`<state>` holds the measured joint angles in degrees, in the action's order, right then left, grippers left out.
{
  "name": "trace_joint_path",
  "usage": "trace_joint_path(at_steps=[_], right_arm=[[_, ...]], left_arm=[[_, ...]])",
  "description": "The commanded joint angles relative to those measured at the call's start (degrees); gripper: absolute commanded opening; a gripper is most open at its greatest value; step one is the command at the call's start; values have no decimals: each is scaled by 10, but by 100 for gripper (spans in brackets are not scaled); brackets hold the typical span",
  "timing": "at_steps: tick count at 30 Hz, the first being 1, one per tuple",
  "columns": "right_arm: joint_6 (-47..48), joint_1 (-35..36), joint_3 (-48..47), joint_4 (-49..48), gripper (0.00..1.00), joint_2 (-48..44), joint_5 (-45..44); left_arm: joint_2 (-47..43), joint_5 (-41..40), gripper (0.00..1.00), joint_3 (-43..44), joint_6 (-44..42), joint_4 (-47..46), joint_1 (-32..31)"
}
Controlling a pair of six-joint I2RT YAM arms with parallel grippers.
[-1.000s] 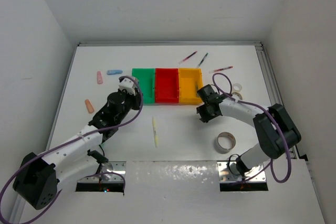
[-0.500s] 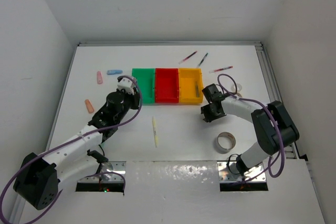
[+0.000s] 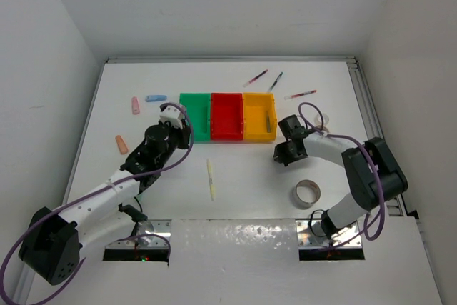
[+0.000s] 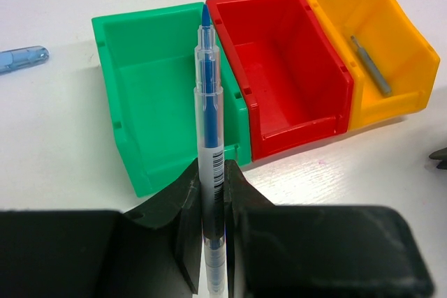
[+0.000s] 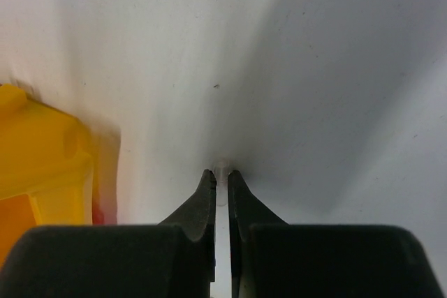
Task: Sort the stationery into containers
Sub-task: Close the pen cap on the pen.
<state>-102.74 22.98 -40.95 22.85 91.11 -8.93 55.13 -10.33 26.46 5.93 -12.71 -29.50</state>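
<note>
Stationery [image 3: 211,179] mostly lies loose around the bins [image 3: 212,113]; one grey pen [image 4: 371,66] is inside. Left pincer [image 4: 211,178] pinches a blue pen [image 4: 207,102]; right pincer [image 5: 218,176] is pressed together.

Only a barcode label [image 4: 216,164] on the blue pen [image 4: 207,102], before the green bin [image 4: 157,95]; digits unreadable

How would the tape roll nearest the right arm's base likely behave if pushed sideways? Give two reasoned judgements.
The tape roll lies with its hole facing up, so it would probably slide, not roll. It is a thin hollow ring, so likely light and easily shoved across the smooth table.
</note>
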Motion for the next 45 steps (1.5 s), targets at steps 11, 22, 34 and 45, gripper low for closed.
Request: trace_joint_path(at_steps=[11,22,34,45], right_arm=[[320,95,-52,13,0,-109,-159],[652,167,-276,-167,0,-104,-130],[657,192,-301,-300,0,-66,-65],[663,210,-256,-333,0,-94,-68]], left_arm=[[10,131,0,15,-13,-42,8],[78,438,0,66,43,-119,14],[160,373,0,97,93,-162,-6],[168,339,0,91,121,-182,-4]])
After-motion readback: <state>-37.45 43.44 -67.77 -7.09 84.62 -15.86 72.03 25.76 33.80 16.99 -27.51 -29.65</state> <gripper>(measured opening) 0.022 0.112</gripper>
